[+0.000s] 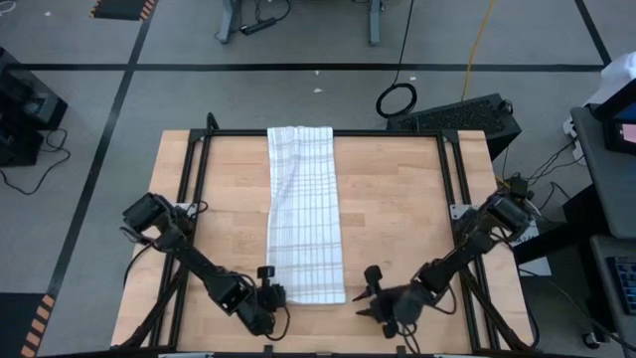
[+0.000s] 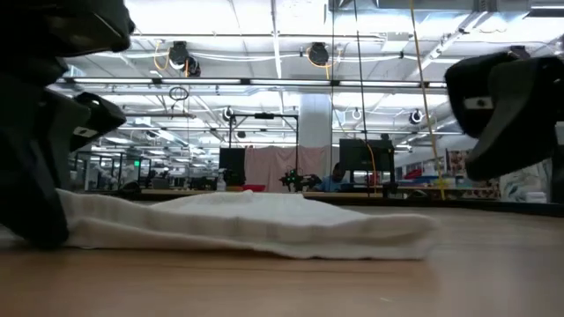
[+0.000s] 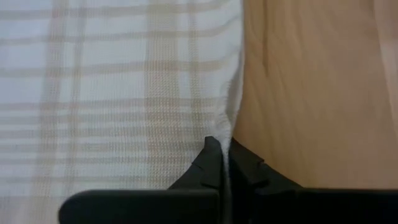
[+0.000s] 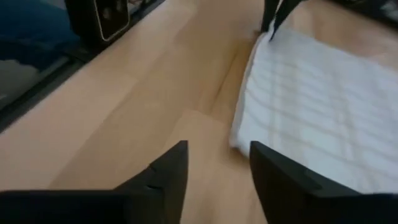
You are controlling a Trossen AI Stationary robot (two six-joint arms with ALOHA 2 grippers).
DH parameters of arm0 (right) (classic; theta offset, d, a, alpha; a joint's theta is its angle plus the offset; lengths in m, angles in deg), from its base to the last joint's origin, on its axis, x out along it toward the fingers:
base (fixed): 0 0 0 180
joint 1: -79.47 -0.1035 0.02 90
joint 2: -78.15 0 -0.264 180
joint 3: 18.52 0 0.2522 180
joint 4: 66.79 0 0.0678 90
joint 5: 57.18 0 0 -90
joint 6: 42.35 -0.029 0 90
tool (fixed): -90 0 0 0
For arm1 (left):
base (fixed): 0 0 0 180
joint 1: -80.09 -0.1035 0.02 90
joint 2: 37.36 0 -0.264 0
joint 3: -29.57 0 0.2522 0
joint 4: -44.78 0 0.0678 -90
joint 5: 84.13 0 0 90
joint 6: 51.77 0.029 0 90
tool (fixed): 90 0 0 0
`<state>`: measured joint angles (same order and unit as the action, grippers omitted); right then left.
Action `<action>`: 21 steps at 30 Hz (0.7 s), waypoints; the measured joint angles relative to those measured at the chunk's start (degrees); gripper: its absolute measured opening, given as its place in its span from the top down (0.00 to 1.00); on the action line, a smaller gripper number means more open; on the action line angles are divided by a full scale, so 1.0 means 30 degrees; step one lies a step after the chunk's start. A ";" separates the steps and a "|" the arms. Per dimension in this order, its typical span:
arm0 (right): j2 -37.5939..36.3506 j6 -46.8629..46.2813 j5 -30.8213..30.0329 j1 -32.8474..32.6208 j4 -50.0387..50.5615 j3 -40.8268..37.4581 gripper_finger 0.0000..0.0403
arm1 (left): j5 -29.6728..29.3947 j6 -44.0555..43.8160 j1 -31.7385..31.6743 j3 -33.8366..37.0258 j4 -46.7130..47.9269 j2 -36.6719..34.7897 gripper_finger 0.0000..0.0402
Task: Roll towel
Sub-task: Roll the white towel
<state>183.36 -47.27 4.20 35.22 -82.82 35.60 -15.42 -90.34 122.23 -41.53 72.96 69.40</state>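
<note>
Two end effectors flank the towel [image 1: 304,211] at lower centre of the surface [image 1: 397,219]: left [image 1: 270,294] pinches its corner, right [image 1: 371,294] open and empty, so one-sided rolling may skew.

Your left arm reaches in low from the left edge, elbow bent, its left pincer [image 1: 270,295] down at the near edge of the bench with the fingers [image 3: 211,167] pressed together. Your right arm mirrors it from the right side, its right pincer [image 1: 372,293] hovering low, fingers [image 4: 171,163] spread apart and holding nothing.
</note>
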 joint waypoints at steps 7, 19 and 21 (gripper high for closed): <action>0.0176 0.1834 -0.2609 -0.0485 -0.0077 0.0031 0.51 | 0.0155 0.0505 -0.0244 -0.0054 -0.0591 -0.0780 0.99; 0.0300 0.3521 0.0034 0.1014 -0.0161 0.0052 0.55 | -0.0666 -0.0063 -0.0310 -0.0073 -0.0758 -0.2965 0.99; 0.0591 0.3515 0.0085 0.0986 -0.0315 0.0056 0.53 | -0.0834 -0.0376 -0.0302 -0.0087 -0.0792 -0.2994 0.99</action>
<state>185.13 -36.73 4.45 38.18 -83.76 35.77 -17.92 -91.46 121.32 -41.80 70.58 60.42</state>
